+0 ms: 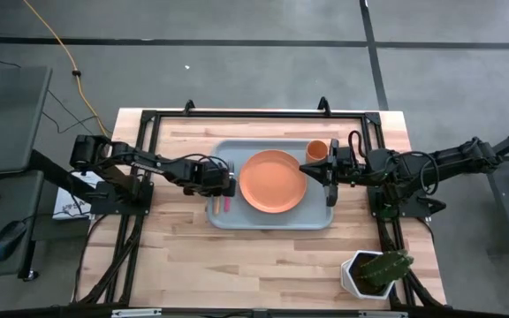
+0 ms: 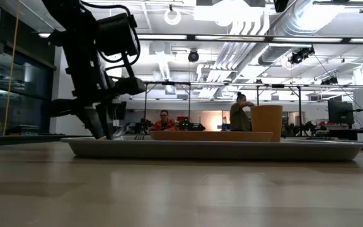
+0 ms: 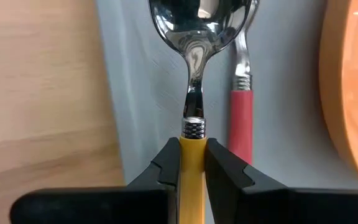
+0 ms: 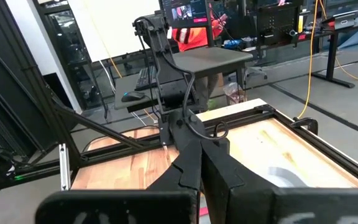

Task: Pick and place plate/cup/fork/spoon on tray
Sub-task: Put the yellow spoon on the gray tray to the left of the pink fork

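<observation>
Your left end effector (image 3: 192,163) pinches the spoon (image 3: 194,93) by its yellow handle, low over the tray (image 1: 228,150) at the 9 o'clock side of the plate (image 1: 273,181), beside the fork (image 3: 241,93). I judge you're setting it parallel. Right end effector (image 1: 315,169) waits at 3 o'clock near the cup (image 1: 316,148); it is shut

Robotics lab/workshop: exposed ceiling ducts (image 2: 276,25), desks w/ monitors (image 4: 188,9), test rigs, concrete floor (image 1: 237,53).
</observation>
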